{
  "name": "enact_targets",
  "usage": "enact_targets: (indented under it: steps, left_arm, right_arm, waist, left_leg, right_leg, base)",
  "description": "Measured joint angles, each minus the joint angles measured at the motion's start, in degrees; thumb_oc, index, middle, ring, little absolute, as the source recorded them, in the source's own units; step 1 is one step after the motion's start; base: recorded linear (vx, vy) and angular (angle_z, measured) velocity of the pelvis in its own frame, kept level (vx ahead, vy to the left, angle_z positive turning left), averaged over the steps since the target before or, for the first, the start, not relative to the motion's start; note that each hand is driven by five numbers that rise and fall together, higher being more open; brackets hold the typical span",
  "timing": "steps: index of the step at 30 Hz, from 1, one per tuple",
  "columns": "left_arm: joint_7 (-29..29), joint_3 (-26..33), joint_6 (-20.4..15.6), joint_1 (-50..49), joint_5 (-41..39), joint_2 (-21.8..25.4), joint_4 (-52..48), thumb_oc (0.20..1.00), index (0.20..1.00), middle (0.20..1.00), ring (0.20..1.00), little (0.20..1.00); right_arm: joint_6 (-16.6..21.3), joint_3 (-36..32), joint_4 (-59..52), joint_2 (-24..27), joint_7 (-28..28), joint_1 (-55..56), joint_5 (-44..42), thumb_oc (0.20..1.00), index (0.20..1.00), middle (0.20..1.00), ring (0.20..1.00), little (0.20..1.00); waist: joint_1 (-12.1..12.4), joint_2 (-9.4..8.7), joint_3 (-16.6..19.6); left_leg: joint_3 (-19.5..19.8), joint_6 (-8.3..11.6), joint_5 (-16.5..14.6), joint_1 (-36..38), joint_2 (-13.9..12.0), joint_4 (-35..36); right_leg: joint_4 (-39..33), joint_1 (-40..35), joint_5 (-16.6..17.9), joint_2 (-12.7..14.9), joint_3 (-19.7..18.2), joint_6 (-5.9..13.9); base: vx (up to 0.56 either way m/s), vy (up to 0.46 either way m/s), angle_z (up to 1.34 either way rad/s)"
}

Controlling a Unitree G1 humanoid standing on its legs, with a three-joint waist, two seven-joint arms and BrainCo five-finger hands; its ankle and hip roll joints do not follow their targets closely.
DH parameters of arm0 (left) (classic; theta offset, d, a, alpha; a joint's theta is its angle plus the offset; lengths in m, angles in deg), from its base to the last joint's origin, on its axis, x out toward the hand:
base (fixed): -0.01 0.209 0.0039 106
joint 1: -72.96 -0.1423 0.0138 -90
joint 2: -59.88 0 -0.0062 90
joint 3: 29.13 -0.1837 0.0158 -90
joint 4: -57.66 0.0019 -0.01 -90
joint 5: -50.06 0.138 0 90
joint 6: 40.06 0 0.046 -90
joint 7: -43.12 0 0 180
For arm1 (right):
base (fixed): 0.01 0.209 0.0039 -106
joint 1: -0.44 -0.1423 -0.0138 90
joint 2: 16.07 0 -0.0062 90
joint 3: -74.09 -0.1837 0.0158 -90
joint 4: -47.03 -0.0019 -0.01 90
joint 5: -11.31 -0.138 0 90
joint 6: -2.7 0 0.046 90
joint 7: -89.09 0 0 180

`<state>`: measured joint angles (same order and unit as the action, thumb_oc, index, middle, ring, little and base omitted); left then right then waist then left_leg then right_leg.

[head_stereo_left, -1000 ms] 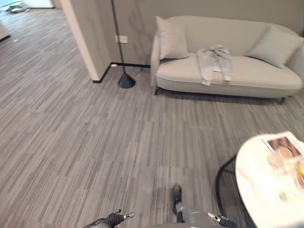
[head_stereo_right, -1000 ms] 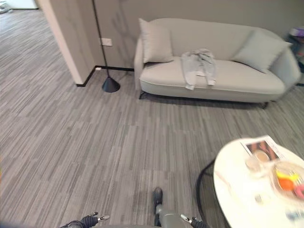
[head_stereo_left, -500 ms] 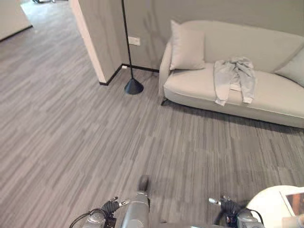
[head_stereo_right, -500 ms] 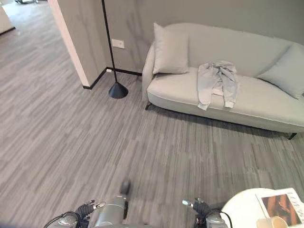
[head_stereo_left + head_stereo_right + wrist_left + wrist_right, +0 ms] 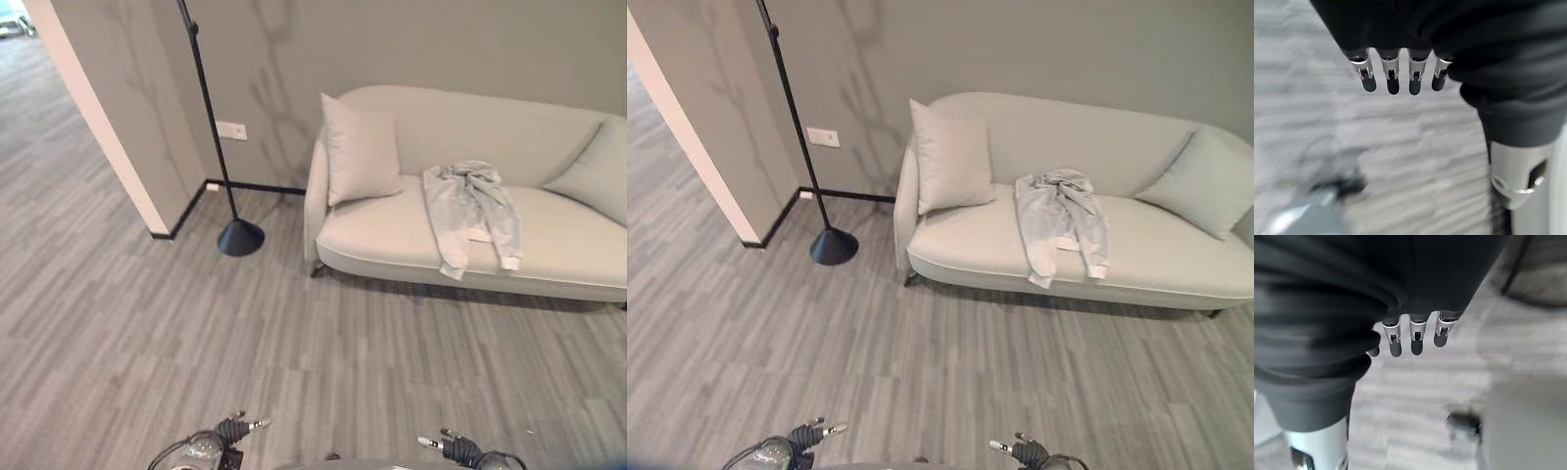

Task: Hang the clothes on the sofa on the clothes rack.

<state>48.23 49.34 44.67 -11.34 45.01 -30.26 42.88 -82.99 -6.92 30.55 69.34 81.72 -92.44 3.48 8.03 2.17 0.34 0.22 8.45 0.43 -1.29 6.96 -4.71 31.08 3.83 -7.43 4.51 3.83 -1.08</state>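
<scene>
Task barely started, by my read. The grey clothes [image 5: 471,210] lie on the sofa [image 5: 392,230], draped over the seat and front edge, centre-right of the left eye view, upper half. I take it for one garment, a hooded top or jacket, sleeves hanging down; can't tell if there is more than one piece. Nothing picked up, nothing hung.

My left hand [image 5: 1396,73] hangs over bare floor in its wrist view, fingers straight and relaxed, holding nothing. My right hand [image 5: 1413,335] the same: fingers loose, empty, striped floor beyond them. Both are well apart from the sofa.

What's left, as I judge it: pretty much everything. Close in on the sofa, take hold of the garment, carry it to the rack, hang it. The tall black pole [image 5: 208,127] with a cone-shaped base [image 5: 240,237], upper left of the left eye view beside the wall corner, could be the rack or a floor lamp; the top is cut off, so I cannot tell.

Containers: none in these views. The nearest thing to one is the sofa, which holds the garment plus two cushions: one cushion [image 5: 360,150] propped at its left end, just beside the garment, another cushion [image 5: 594,182] at the right edge of the frame. Garment sits between them, nearer the left one.
</scene>
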Motion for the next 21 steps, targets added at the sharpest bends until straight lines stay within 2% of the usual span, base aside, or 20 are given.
enact_targets:
  steps: [1, 2, 3, 4, 6, 8, 9, 11, 12, 13, 14, 15, 16, 17, 18, 19, 20, 21]
  left_arm:
    - [0.1, -0.4, -0.1, 0.8, 0.0, 2.1, -1.1, 1.000, 1.000, 1.000, 1.000, 1.000]
    - [0.0, -0.1, 0.1, -0.7, 0.0, 3.5, -2.1, 1.000, 1.000, 1.000, 1.000, 1.000]
    - [-0.6, 0.7, 0.6, -1.7, -0.1, 4.1, -2.0, 1.000, 1.000, 1.000, 1.000, 1.000]
    - [-0.6, 1.5, 0.8, -4.0, -0.1, 4.6, -2.0, 1.000, 1.000, 1.000, 1.000, 1.000]
    - [-0.6, 2.5, 1.4, -5.3, -0.1, 4.7, -1.1, 1.000, 1.000, 1.000, 1.000, 1.000]
    - [-0.6, 2.4, 1.4, -4.9, -0.1, 3.4, -0.8, 1.000, 1.000, 1.000, 1.000, 1.000]
    - [-0.5, 2.4, 1.2, -4.4, -0.1, 2.1, -0.5, 1.000, 1.000, 1.000, 1.000, 1.000]
    - [-0.5, 2.4, 1.2, -4.3, -0.6, 1.1, -0.5, 1.000, 1.000, 1.000, 1.000, 1.000]
    - [-0.5, 2.3, 1.0, -4.0, -0.6, 0.6, -0.8, 1.000, 1.000, 1.000, 1.000, 1.000]
    - [-0.6, 2.1, 0.8, -3.6, -0.6, 0.0, -1.1, 1.000, 1.000, 1.000, 1.000, 1.000]
    - [-0.6, 1.2, 0.6, -3.1, -0.6, -0.6, -1.2, 1.000, 1.000, 1.000, 1.000, 1.000]
    - [-0.5, 0.2, 0.4, -2.7, -0.6, -1.3, -1.2, 1.000, 1.000, 1.000, 1.000, 1.000]
    - [-0.5, 0.5, 0.4, -3.2, -0.6, -1.7, -1.1, 1.000, 1.000, 1.000, 1.000, 1.000]
    - [-0.5, 0.9, 0.4, -4.3, -0.6, -2.0, -1.0, 1.000, 1.000, 1.000, 1.000, 1.000]
    - [-0.4, 0.8, 0.5, -5.2, -0.6, -1.8, -1.1, 1.000, 1.000, 1.000, 1.000, 1.000]
    - [-0.7, 1.0, 0.5, -5.9, -0.6, -2.4, -1.1, 1.000, 1.000, 1.000, 1.000, 1.000]
    - [-0.5, 0.9, 0.5, -7.1, -0.6, -2.4, -1.6, 1.000, 1.000, 1.000, 1.000, 1.000]
    - [-0.4, 0.9, 0.5, -7.6, -0.6, -2.3, -1.8, 1.000, 1.000, 1.000, 1.000, 1.000]
  right_arm:
    - [0.0, -0.6, 0.8, -1.7, -0.5, -1.0, 0.1, 1.000, 1.000, 1.000, 1.000, 1.000]
    - [0.1, -1.1, 1.3, -2.0, -0.7, -1.3, 0.1, 1.000, 1.000, 1.000, 1.000, 1.000]
    - [0.2, -0.9, 0.7, -2.4, -0.3, -1.4, 0.0, 1.000, 1.000, 1.000, 1.000, 1.000]
    - [0.0, -0.7, 0.1, -2.5, -0.8, -0.6, 0.0, 1.000, 1.000, 1.000, 1.000, 1.000]
    - [0.2, -1.0, -0.2, -2.2, -0.6, -0.3, 0.0, 1.000, 1.000, 1.000, 1.000, 1.000]
    - [0.0, -1.0, -0.8, -1.1, -0.3, 0.2, 0.0, 1.000, 1.000, 1.000, 1.000, 1.000]
    - [-0.3, -1.0, -0.8, 0.0, -0.4, 0.9, -0.1, 1.000, 1.000, 1.000, 1.000, 1.000]
    - [-0.2, -0.5, -0.9, 1.1, -0.4, 1.2, 0.1, 1.000, 1.000, 1.000, 1.000, 1.000]
    - [-0.3, -0.5, -0.6, 1.4, -0.4, 1.7, 0.5, 1.000, 1.000, 1.000, 1.000, 1.000]
    - [-0.1, -0.6, -0.9, 1.5, -0.4, 2.1, 0.4, 1.000, 1.000, 1.000, 1.000, 1.000]
    - [0.0, -0.6, -1.0, 1.8, -0.5, 2.0, 0.5, 1.000, 1.000, 1.000, 1.000, 1.000]
    - [0.0, -0.5, -0.8, 1.8, -0.5, 2.0, 0.8, 1.000, 1.000, 1.000, 1.000, 1.000]
    - [0.2, -0.7, 0.1, 1.9, -0.5, 2.0, 1.1, 1.000, 1.000, 1.000, 1.000, 1.000]
    - [0.2, -0.6, 0.2, 2.0, -0.5, 2.6, 1.1, 1.000, 1.000, 1.000, 1.000, 1.000]
    - [0.2, -0.7, 0.0, 2.1, -0.5, 3.7, 1.1, 1.000, 1.000, 1.000, 1.000, 1.000]
    - [0.2, -0.7, 0.0, 2.7, -0.4, 4.0, 1.1, 1.000, 1.000, 1.000, 1.000, 1.000]
    - [0.2, -0.7, -0.1, 2.9, -0.3, 3.5, 1.1, 1.000, 1.000, 1.000, 1.000, 1.000]
    - [0.5, -0.6, -1.1, 2.9, -0.4, 3.5, 1.1, 1.000, 1.000, 1.000, 1.000, 1.000]
  waist:
    - [0.0, -5.65, -1.4]
    - [0.1, -4.17, -0.6]
    - [0.5, -5.19, -1.2]
    - [0.7, -4.98, -0.8]
    - [-0.1, -5.18, -1.0]
    - [-2.9, -4.55, -1.3]
    - [-4.1, -3.70, -1.9]
    - [-5.3, -3.16, -2.2]
    - [-5.5, -2.92, -2.1]
    - [-5.7, -2.64, -2.1]
    - [-6.1, -2.21, -1.9]
    - [-6.3, -2.06, -1.5]
    - [-6.3, -2.29, -1.1]
    - [-6.2, -2.72, 0.1]
    - [-6.3, -4.15, 0.7]
    - [-5.4, -4.10, 1.3]
    - [-4.8, -3.97, 1.1]
    - [-4.9, -3.96, 1.2]
  left_leg:
    - [1.3, -5.21, -1.5, -5.5, 4.2, -10.1]
    - [2.4, -13.64, -5.0, -7.6, -1.6, -8.4]
    - [0.6, -14.62, -4.4, -5.9, -2.2, -7.0]
    - [-0.1, -14.23, -5.3, -2.7, -3.5, -3.7]
    - [0.3, -14.45, -5.5, 0.8, -3.9, 0.5]
    - [1.9, -15.58, -6.3, 1.8, -3.6, 0.6]
    - [2.1, -16.03, -6.7, 4.0, -3.5, 1.5]
    - [2.5, -14.75, -7.5, 7.8, -3.4, 3.3]
    - [2.2, -14.67, -7.5, 9.8, -3.5, 4.4]
    - [2.6, -13.76, -8.1, 11.2, -3.7, 5.2]
    - [3.1, -12.61, -8.8, 12.6, -4.2, 5.9]
    - [4.0, -12.37, -8.9, 14.3, -4.5, 6.4]
    - [4.1, -12.35, -8.9, 15.2, -4.4, 6.3]
    - [4.2, -11.71, -9.3, 16.1, -4.3, 6.2]
    - [3.9, -11.12, -9.7, 16.9, -2.7, 5.2]
    - [3.1, -9.88, -11.0, 16.8, -2.7, 3.0]
    - [2.2, -8.95, -13.1, 15.6, -3.6, -0.4]
    - [2.1, -9.01, -13.7, 14.4, -5.5, -1.6]
  right_leg:
    - [-6.6, 1.2, 3.6, 7.3, -1.2, 1.07]
    - [-12.5, 2.8, 4.5, 8.3, -2.4, 5.10]
    - [-14.7, 4.5, 5.8, 9.8, -4.4, 7.02]
    - [-20.6, 5.4, 6.4, 7.9, -3.8, 6.15]
    - [-36.0, 6.1, 8.9, 4.6, -2.9, 6.60]
    - [-36.9, 10.5, 11.3, 2.3, -1.2, 6.23]
    - [-36.8, 14.4, 13.9, 0.8, 1.7, 5.62]
    - [-36.5, 15.9, 14.5, -0.7, 2.7, 4.38]
    - [-35.3, 16.2, 14.2, -1.4, 3.3, 3.47]
    - [-32.5, 16.7, 14.3, -2.3, 3.4, 2.57]
    - [-29.8, 16.5, 14.4, -3.4, 3.4, 1.76]
    - [-29.6, 14.6, 15.5, -5.8, 3.8, -0.37]
    - [-31.3, 12.4, 16.4, -6.8, 5.0, -2.23]
    - [-33.5, 9.8, 17.4, -8.0, 5.0, -3.86]
    - [-34.4, 7.3, 20.8, -7.9, 4.4, -7.15]
    - [-35.9, 5.6, 20.3, -8.3, 4.1, -5.33]
    - [-36.1, 4.8, 19.4, -8.7, 2.8, -6.63]
    - [-36.1, 4.3, 18.9, -9.2, 2.4, -7.01]
  base:
    - [0.28, -0.017, 0.26]
    - [0.21, -0.019, 0.04]
    - [0.30, -0.033, -0.20]
    - [0.28, -0.031, -0.37]
    - [0.24, -0.032, -0.25]
    - [0.29, -0.087, 0.35]
    - [0.26, -0.108, 0.38]
    - [0.25, -0.162, 0.24]
    - [0.32, -0.251, 0.44]
    - [0.21, -0.176, 0.61]
    - [0.39, -0.339, 0.86]
    - [0.38, -0.328, 0.82]
    - [0.38, -0.328, 0.71]
    - [0.19, -0.165, 0.51]
    - [0.18, -0.170, 0.26]
    - [0.18, -0.170, -0.08]
    - [0.15, -0.141, -0.19]
    - [0.33, -0.317, -0.05]
